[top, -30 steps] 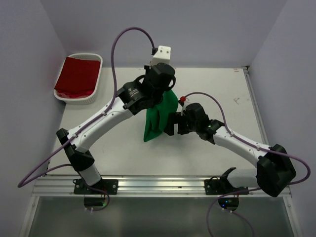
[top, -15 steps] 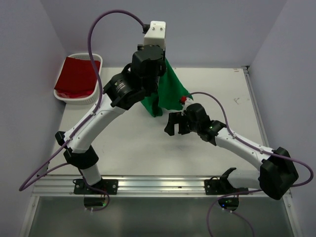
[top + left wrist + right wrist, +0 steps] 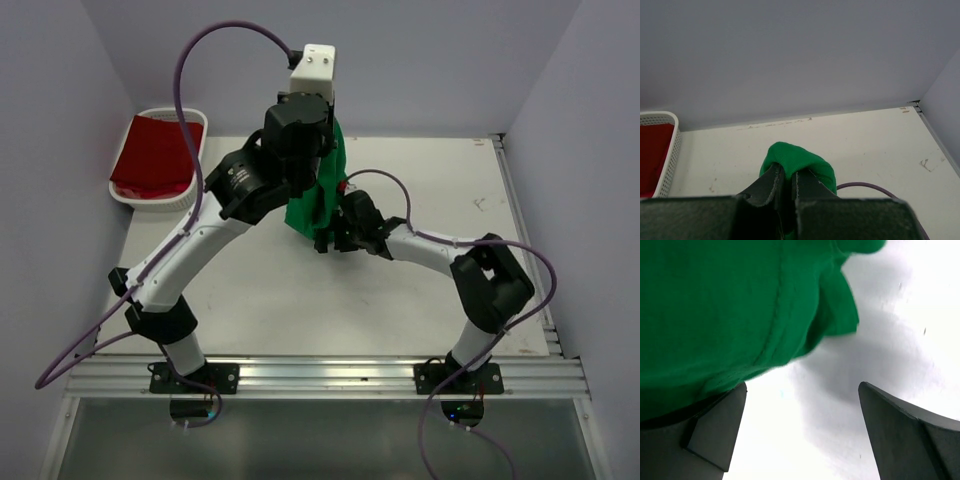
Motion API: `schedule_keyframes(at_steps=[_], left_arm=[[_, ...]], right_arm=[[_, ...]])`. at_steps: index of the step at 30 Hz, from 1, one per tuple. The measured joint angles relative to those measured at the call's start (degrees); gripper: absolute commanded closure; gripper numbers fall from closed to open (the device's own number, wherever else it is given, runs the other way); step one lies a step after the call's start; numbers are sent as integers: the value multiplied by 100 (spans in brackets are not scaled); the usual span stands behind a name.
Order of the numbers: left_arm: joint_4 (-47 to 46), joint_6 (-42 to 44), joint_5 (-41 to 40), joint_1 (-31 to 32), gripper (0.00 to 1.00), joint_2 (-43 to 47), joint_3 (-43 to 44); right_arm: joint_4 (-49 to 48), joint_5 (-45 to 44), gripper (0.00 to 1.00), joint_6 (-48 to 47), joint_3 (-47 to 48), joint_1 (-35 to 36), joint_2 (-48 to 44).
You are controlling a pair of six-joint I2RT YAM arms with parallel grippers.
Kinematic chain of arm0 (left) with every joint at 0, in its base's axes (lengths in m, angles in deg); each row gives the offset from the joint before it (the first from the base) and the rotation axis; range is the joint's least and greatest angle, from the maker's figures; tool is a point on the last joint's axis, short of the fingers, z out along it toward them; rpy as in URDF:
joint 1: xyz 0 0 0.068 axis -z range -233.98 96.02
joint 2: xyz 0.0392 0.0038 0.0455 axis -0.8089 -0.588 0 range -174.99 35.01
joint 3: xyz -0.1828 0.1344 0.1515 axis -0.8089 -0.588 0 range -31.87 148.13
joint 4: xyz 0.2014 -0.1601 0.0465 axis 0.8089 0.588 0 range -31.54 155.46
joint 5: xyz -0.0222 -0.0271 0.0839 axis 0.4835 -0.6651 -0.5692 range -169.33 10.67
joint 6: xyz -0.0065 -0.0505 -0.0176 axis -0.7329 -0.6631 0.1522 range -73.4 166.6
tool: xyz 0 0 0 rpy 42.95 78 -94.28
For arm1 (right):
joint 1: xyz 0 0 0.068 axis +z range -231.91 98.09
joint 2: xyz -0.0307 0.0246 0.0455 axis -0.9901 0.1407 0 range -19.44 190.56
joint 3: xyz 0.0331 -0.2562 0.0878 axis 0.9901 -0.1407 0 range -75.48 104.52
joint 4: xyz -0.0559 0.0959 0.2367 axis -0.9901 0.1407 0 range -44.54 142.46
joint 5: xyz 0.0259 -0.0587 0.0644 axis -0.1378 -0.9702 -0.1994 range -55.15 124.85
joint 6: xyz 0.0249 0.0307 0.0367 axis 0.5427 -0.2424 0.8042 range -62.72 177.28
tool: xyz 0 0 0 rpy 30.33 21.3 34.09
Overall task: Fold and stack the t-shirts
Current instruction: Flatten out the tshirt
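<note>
Green t-shirt (image 3: 308,208) hung over the table (image 3: 450,170), pinched in our left gripper (image 3: 789,182). In the last half second our right gripper (image 3: 805,432), jaws wide, swung in to its lower edge; we judged a spreading grasp was next.

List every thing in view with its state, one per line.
green t-shirt: unfolded, bunched, hanging from the left gripper
dark red t-shirt: lying in the basket
basket: upright, holding the dark red t-shirt
left gripper: shut on the green t-shirt
right gripper: open, beside the green t-shirt's lower edge
</note>
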Motion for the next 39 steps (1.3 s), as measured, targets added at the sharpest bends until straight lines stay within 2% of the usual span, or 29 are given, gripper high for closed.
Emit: schedule_keyframes(at_steps=[5,12,18,23,29,34,39], left_arm=[[236,-177,37,2,100,271,-179],[656,-643,26,2,100,1064,-1099],[1189,-1040,-107,2,100,1556,-1849],[1502,-1298,-111,2,100,1729,-2041],[1615,-1462,-92,2,100,1829,-2105],[1628,-1521,-74,2,100,1832,-2107],[1646,-1609,-52,2,100,1886,-2188]], right_arm=[[-28,-315,1,-66,575,-2,334],[94,-651,1,-382,1486,-55,787],[378,-833,1,-643,1598,-269,809],[575,-859,1,-780,1690,-474,828],[481,-374,1,-807,2326,-525,1305],[267,330,1,-726,2339,-494,1626],[238,603,1,-649,2417,-420,1969]])
